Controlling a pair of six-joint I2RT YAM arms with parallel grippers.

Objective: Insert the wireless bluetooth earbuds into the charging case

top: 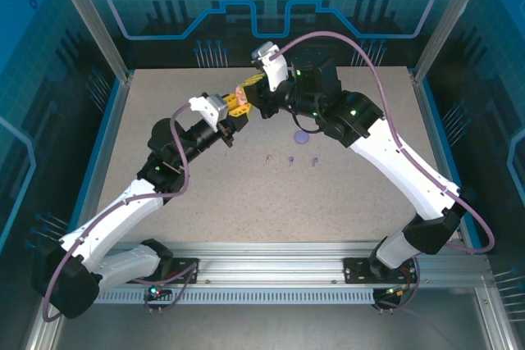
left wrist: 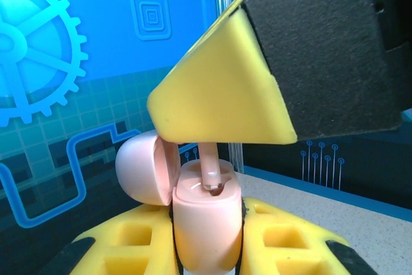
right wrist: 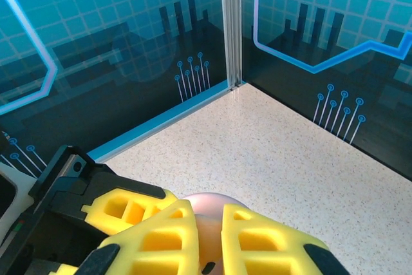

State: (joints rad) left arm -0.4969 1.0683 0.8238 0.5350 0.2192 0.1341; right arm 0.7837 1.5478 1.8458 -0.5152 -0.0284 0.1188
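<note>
Meeting above the far middle of the speckled beige worktop (top: pixel 205 202), two robot arms hold their yellow-padded claws tip to tip. The left claw (left wrist: pixel 206 239) pinches a pale pink oval charging case (left wrist: pixel 206 217) upright, its hinged lid (left wrist: pixel 143 167) swung open. The right claw (right wrist: pixel 209 243), fingers nearly together, pinches a pinkish stemmed earbud (left wrist: pixel 211 170) whose stem tip sits inside the case's opening. Three more tiny stemmed earbuds (top: pixel 289 161) lie in a row on the worktop, near a purplish round disc (top: pixel 303 135).

Bright, even overhead light, faint soft shadows on the table (top: pixel 246 202), dim reflections in the glossy walls (right wrist: pixel 129 49)
</note>
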